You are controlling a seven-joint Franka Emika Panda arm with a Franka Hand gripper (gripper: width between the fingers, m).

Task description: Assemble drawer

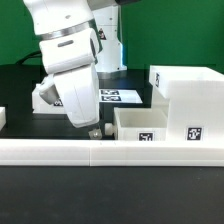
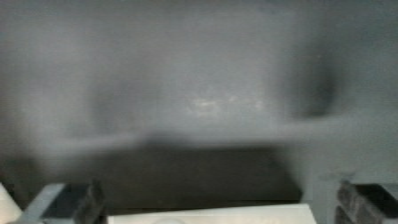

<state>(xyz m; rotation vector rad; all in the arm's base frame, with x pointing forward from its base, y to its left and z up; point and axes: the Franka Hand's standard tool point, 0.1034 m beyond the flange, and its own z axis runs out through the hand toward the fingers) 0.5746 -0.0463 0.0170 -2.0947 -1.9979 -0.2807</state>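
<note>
exterior view / tool: your tool (image 1: 93, 128) hangs low over the desk (image 1: 20, 82), just behind the rail (image 1: 60, 152) and near the small tray. From this side I can't tell how far it's spread.
exterior view / small tray: the small tray (image 1: 138, 124) sits right by the rail along the desk edge nearest the camera, open side up. Nothing in it that I can see.
exterior view / housing: the housing (image 1: 192, 100) stands at the near desk corner on the exterior view's right, just beside the small tray. The little of its inside that shows looks empty.
exterior view / white part: a white part (image 1: 44, 96) is half hidden behind the arm, toward the far edge. Probably the second tray, but its contents don't show.
exterior view / marker board: the marker board (image 1: 122, 97) lies flat toward the far edge.
wrist view / tool: the fingers (image 2: 68, 203) stand wide apart with nothing clamped between them.
wrist view / rest: mostly grey blur. There's a pale edge low between the fingers, and I can't say which part it is.
step: my guess is you're lining up a push on the small tray, which isn't gripped.
next move: you'd want to meet the outer tray wall squarely, then push the tray into the housing.
</note>
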